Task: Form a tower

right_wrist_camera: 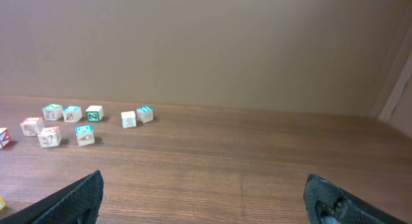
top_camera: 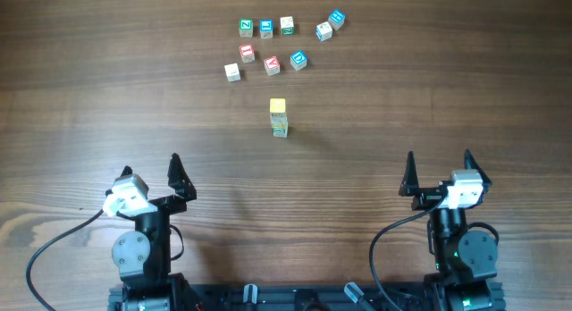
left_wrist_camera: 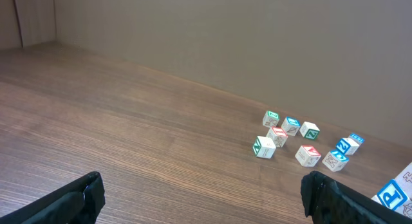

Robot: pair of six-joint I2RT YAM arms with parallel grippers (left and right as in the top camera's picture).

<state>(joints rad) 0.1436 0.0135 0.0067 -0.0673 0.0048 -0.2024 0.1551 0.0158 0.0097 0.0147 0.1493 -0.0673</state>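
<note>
Tower [top_camera: 278, 117] stands ahead of me, loose cubes [top_camera: 266, 28] just beyond it. My left gripper [top_camera: 150, 168] and right gripper [top_camera: 439, 159] hang back, fingers wide apart, holding nothing (likely so I don't knock it).

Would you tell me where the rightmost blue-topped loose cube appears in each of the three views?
Overhead: the blue-topped cube sits at the top, right of centre, ending the cluster.
Left wrist: the cube sits mid-height near the right edge.
Right wrist: the cube sits left of centre, the cluster's rightmost cube.
Shared landmark: the white cube beside it.
</note>
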